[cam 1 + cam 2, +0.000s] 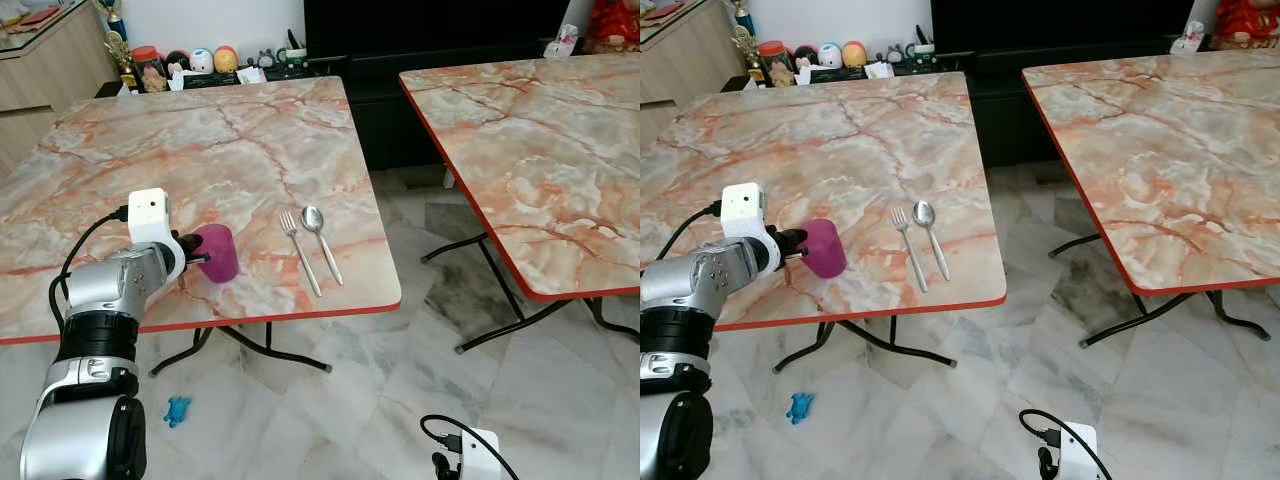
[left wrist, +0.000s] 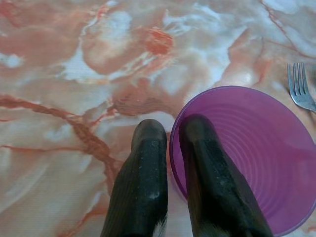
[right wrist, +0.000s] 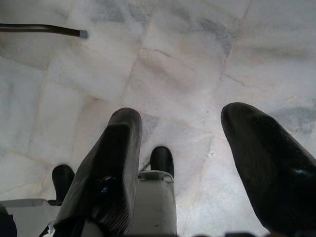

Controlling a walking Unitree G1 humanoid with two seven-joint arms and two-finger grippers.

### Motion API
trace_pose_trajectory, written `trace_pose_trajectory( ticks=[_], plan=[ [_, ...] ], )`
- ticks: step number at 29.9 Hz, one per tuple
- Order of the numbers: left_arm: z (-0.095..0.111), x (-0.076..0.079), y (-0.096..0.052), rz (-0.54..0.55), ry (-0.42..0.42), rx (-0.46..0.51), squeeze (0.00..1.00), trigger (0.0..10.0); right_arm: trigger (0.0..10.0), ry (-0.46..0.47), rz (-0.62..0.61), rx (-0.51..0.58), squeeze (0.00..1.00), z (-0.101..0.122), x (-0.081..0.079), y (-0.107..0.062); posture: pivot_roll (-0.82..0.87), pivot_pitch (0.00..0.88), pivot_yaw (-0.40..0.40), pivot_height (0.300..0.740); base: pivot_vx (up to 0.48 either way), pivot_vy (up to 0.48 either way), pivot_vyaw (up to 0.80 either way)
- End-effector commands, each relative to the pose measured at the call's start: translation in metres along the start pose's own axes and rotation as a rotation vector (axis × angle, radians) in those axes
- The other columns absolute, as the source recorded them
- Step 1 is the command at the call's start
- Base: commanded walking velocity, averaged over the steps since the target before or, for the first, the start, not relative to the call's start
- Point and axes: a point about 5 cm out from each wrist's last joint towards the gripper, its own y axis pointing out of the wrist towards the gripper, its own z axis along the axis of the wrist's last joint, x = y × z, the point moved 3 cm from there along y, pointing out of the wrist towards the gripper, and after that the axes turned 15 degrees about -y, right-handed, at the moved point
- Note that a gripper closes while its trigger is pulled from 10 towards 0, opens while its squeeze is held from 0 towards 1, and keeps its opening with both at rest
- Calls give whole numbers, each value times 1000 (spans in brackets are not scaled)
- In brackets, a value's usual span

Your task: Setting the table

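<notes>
Since the left claw (image 2: 170,163) is already pinching the near rim of the translucent purple plastic cup (image 1: 218,252), one finger inside, one outside, the cup stands upright on the marbled orange-edged desk (image 1: 200,150), just left of the steel fork (image 1: 300,252).

A small blue toy (image 1: 177,410) lies on the marble floor (image 1: 400,400) beneath the table's edge.

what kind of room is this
Probably a living or dining area in a home: two marble-pattern folding tables on a tiled floor, and a low dark TV stand with small figurines. A purple cup, fork and spoon are laid out.
</notes>
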Motion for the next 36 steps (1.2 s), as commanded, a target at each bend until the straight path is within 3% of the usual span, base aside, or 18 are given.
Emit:
trace_pose_trajectory(
  ticks=[1,16,21,22,24,25,26,27,28,29,32,33,36],
  plan=[
    [-5,-4,-1,9,-10,-17,0,0,10000,2,6,-7,0,-1,-3,0,33,42,69,740,0,0,0],
    [0,3,-3,-17,-3,2,0,0,10000,1,8,-11,0,-2,-3,0,34,42,69,740,0,0,0],
    [9,9,-4,-65,-28,99,0,0,10000,0,8,-13,0,-3,-3,-1,36,41,67,740,0,0,0],
    [13,12,-6,-79,5,154,0,0,10000,0,9,-13,0,-3,-3,-1,31,42,67,740,0,0,0],
    [14,12,-6,-81,19,168,0,0,10000,-1,10,-13,0,-3,-3,-1,30,42,68,740,0,0,0],
    [22,21,-9,-134,9,232,0,0,10000,-1,9,-13,0,-3,-3,0,27,42,67,740,0,0,0],
    [27,29,-13,-177,-8,277,0,1059,10000,-1,9,-12,0,-3,-3,0,29,41,66,740,0,0,0],
    [31,34,-15,-205,-19,307,0,7647,10000,-1,8,-12,0,-2,-2,0,31,40,66,740,0,0,0],
    [35,39,-18,-230,-28,333,0,7647,10000,-2,8,-12,0,-2,-2,0,32,39,64,740,0,0,0],
    [37,49,-23,-270,17,398,0,10000,10000,-3,6,-13,0,-3,-2,0,34,38,64,740,0,0,0],
    [34,56,-29,-281,7,503,0,10000,10000,-3,3,-12,0,-3,-1,0,23,32,61,740,0,0,0],
    [30,60,-34,-274,64,571,0,10000,10000,-1,0,-9,0,-2,-1,0,22,32,62,740,0,0,0],
    [24,62,-38,-276,105,630,0,10000,10000,-1,-3,-8,0,-2,0,-1,19,30,59,740,0,0,0]
  ],
)
